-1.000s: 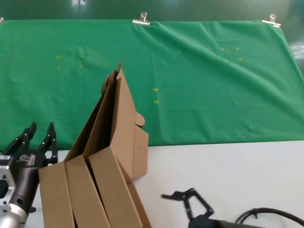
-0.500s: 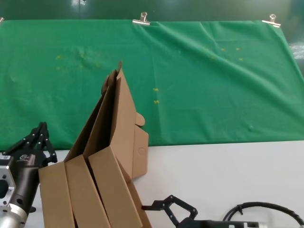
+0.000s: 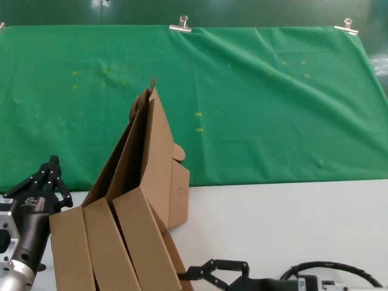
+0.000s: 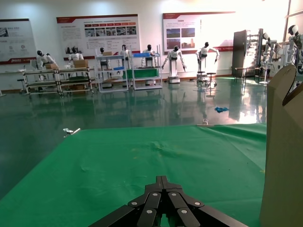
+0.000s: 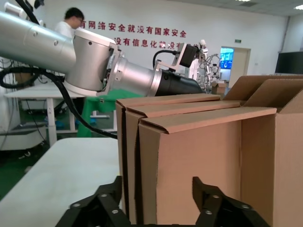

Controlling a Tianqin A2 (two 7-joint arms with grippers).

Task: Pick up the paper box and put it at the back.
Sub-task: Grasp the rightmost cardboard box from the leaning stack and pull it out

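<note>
1. The paper box [image 3: 154, 157] stands on end near the front left of the white bench [image 3: 291, 218], its lid leaning up over the green cloth [image 3: 273, 109] behind it.
2. It is bunched against other brown boxes [image 3: 106, 248] that stand side by side at the bench's front edge; the right wrist view shows their open top edges [image 5: 189, 118] in a row.
3. The right tool [image 3: 203, 274] lies low at the front of the bench, pointing left, its tip just beside the lower right side of the boxes. Its fingers are spread apart, and in the right wrist view a finger [image 5: 210, 201] shows on either side of the nearest cardboard wall, holding nothing.
4. The left tool [image 3: 51, 179] sits at the left edge of the bench, just left of the boxes, with its fingers pressed together to a point and nothing between them; the left wrist view shows that point [image 4: 161, 182] over the cloth.
5. Silver clips [image 3: 180, 25] hold the cloth's far edge.
</note>
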